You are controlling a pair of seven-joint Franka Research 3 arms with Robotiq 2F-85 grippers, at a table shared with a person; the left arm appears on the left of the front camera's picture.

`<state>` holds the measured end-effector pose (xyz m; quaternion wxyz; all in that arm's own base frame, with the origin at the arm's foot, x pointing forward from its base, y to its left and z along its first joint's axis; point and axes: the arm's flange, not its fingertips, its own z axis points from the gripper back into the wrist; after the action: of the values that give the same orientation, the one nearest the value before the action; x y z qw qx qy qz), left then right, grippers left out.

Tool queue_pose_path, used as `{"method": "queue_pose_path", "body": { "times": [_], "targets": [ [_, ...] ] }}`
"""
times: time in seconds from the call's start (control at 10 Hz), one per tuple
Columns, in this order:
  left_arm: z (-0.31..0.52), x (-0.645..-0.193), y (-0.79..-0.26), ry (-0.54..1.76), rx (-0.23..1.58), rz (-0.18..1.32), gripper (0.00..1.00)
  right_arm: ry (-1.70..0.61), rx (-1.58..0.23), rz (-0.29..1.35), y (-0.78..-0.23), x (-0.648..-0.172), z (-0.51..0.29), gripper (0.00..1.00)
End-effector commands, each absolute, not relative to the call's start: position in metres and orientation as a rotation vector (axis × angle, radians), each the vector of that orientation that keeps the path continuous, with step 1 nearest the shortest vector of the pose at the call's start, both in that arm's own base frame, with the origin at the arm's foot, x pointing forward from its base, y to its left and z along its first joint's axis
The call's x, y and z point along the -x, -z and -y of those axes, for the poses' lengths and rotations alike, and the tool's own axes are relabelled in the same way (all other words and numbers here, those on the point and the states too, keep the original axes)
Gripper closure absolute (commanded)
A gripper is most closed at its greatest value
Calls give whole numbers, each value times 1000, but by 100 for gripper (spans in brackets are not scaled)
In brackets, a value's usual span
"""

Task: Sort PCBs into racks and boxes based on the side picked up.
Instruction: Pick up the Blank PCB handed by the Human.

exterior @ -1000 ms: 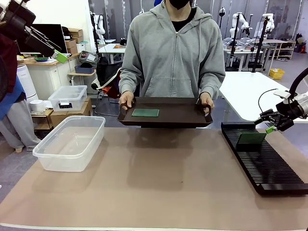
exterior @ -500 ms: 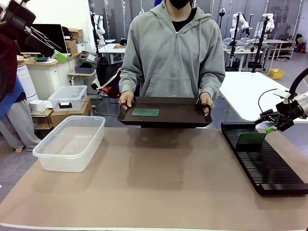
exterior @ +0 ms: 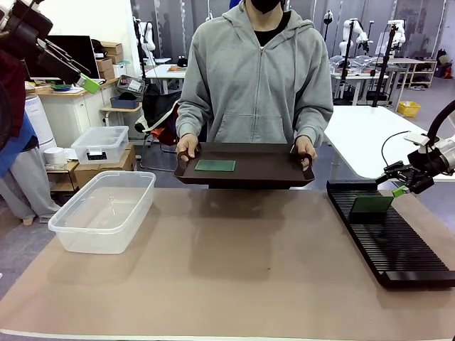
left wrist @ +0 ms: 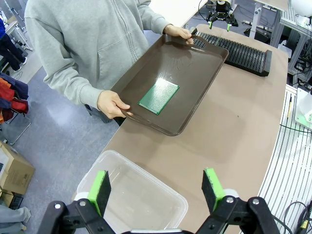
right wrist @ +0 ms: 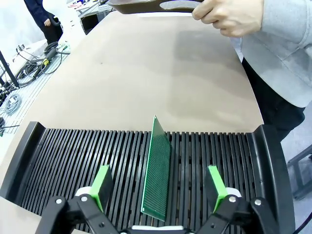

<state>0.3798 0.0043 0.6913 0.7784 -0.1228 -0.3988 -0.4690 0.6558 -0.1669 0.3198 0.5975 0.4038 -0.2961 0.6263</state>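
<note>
On ribbed black rack [right wrist: 73, 156], thin green PCB [right wrist: 157, 168] stands upright

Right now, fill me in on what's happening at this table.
A person's hands hold a dark brown tray at the far edge of the table, with one PCB lying flat on it. The other PCB stands upright in a slot of the black rack; the right jaws are open, just off it. The left jaws hang open above the clear tub.

Grey floor [exterior: 18, 245], white table [exterior: 370, 135], stacked cardboard boxes [exterior: 110, 51] at left
</note>
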Motion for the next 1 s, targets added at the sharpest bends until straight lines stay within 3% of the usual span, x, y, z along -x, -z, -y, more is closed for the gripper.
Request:
{"method": "queue_pose_path", "body": {
  "times": [0.0, 0.4, 0.6, 0.7, 0.9],
  "targets": [
    [-5, -379, -691, 1021, 271, 859, 0, -1418, -913, 694, -343, -651, 160, 0],
    [-5, -379, -691, 1021, 271, 859, 0, -1344, -776, 659, -457, -612, 116, 0],
    [-5, -379, -691, 1021, 271, 859, 0, -1153, -686, 732, -502, -586, 108, 0],
    [-5, -379, -691, 1021, 271, 859, 0, -1077, -709, 691, -529, -568, 99, 0],
    [-5, -379, -691, 1021, 271, 859, 0, -965, -575, 664, -567, -530, 86, 0]
  ]
}}
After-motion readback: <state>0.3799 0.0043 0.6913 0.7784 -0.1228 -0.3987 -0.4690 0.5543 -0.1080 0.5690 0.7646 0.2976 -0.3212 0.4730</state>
